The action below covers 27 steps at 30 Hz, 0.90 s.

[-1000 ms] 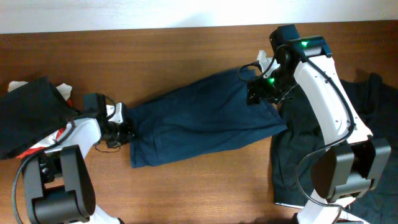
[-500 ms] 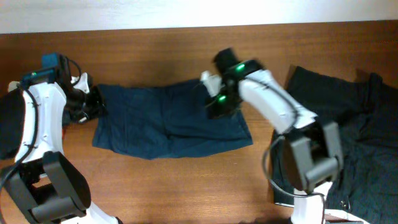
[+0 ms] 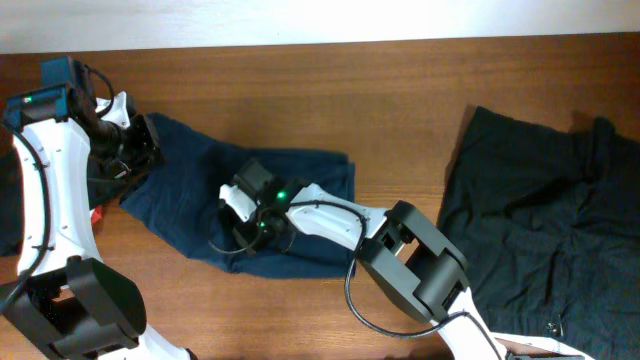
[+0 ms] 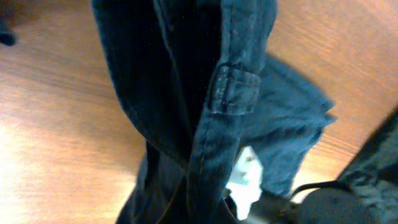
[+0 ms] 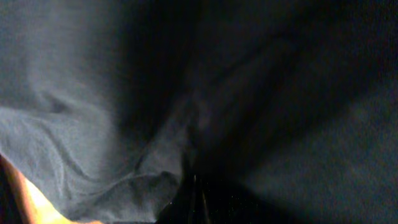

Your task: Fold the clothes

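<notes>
The navy blue shorts lie bunched and partly doubled over, left of the table's centre. My left gripper is shut on their upper-left end. In the left wrist view the waistband with its belt loop hangs in front of the jaws and hides them. My right gripper sits low on the middle of the shorts, shut with a pinch of navy fabric gathered at its tips. The near-black shorts lie spread at the right, touched by neither gripper.
A dark cloth shows at the far left edge, with a small red thing beside it. Bare wooden table runs between the two pairs of shorts and along the back.
The navy shorts, earlier spread flat, are now bunched leftward. My right gripper travelled left across them to their middle and closed. My left gripper has its end higher and further left.
</notes>
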Motion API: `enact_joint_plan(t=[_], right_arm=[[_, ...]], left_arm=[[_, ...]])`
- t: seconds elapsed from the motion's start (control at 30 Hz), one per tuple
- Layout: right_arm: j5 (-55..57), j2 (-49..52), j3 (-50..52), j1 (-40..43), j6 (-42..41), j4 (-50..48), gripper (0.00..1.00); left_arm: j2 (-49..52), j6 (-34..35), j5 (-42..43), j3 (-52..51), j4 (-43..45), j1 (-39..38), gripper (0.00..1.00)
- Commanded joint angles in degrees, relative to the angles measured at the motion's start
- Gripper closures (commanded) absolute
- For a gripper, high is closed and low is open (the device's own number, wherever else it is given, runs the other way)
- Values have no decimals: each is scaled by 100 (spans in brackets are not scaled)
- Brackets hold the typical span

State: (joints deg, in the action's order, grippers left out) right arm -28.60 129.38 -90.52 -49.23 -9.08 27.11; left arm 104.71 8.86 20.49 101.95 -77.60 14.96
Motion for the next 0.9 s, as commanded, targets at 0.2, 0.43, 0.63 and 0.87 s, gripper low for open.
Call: enact_joint_plan(t=[0.2, 0.43, 0.63, 0.87], right_arm=[[413, -291, -903, 872, 570, 2138, 89], [1864, -437, -1147, 2218, 586, 4004, 89], [1873, -428, -337, 2605, 588, 3792, 89], [1832, -428, 273, 2483, 577, 3351, 89]], left_arm=[[-2, 46, 352, 160, 79, -33, 99], [-2, 46, 352, 160, 81, -33, 99], [-2, 46, 352, 157, 81, -393, 99], [22, 94, 376, 83, 92, -1513, 99]])
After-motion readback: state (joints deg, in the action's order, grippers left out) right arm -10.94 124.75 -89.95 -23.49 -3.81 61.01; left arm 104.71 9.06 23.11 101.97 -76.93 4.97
